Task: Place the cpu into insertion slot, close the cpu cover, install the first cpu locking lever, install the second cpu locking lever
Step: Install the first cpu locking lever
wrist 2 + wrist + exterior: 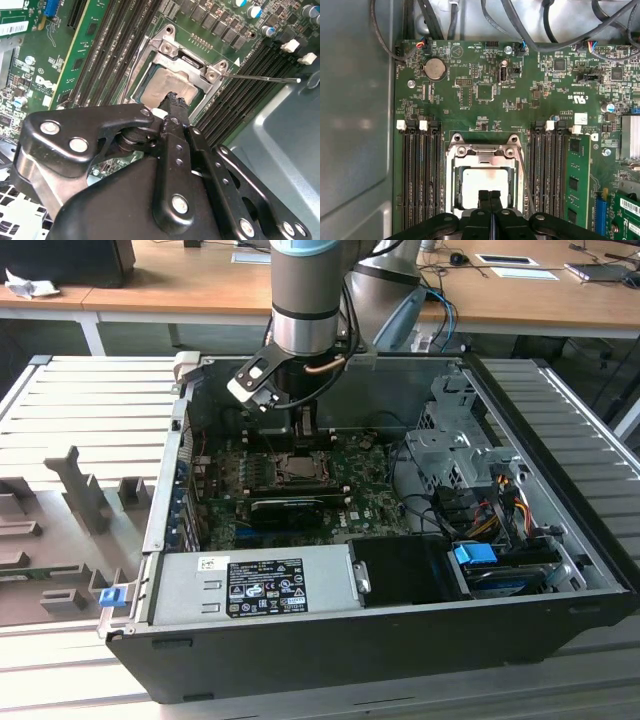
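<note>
The cpu [485, 182] [167, 86], a pale silver square, lies in the insertion slot [298, 468] on the green board. The silvery cpu cover [482, 151] [186, 62] lies flat around it, and the chip shows through its window. A thin metal locking lever [265, 78] [526, 175] juts out at an angle from one corner of the socket. My gripper [490, 194] [173, 98] [304, 435] hangs directly over the chip's edge. Its black fingers are pressed together, shut with nothing between them. I cannot tell whether the tips touch the chip.
Black memory slots [420, 175] flank the socket, with a green memory module [577, 175] on one side. A black card [290, 505] lies in front of the socket, and a grey power supply [250, 585] nearer still. Cables [480, 505] and the drive cage crowd the exterior view's right. Case walls [355, 125] close in.
</note>
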Controlling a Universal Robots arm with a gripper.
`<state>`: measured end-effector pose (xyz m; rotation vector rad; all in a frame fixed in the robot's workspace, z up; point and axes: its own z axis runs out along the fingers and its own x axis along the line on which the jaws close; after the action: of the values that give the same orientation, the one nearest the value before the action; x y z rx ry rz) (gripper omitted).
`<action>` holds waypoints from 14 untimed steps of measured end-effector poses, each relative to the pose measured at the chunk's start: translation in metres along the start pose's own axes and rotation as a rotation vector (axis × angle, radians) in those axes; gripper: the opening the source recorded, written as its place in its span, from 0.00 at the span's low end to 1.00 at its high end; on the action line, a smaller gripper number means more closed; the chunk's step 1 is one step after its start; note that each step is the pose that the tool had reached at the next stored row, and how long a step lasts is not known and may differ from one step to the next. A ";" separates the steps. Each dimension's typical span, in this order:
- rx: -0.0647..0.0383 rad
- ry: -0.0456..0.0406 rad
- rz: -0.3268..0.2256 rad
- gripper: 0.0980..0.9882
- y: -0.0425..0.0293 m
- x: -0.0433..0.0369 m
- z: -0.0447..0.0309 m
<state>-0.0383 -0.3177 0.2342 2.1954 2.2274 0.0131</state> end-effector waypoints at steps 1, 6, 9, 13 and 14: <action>0.000 -0.0009 0.000 0.01 -0.0002 0.0000 0.0000; 0.000 -0.0020 0.000 0.01 -0.0003 0.0000 -0.0007; 0.000 -0.0027 0.000 0.01 -0.0003 0.0000 -0.0016; 0.000 -0.0046 0.000 0.01 -0.0003 0.0000 -0.0033; 0.000 -0.0053 0.000 0.01 -0.0003 0.0000 -0.0040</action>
<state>-0.0386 -0.3177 0.2383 2.1928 2.2248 0.0072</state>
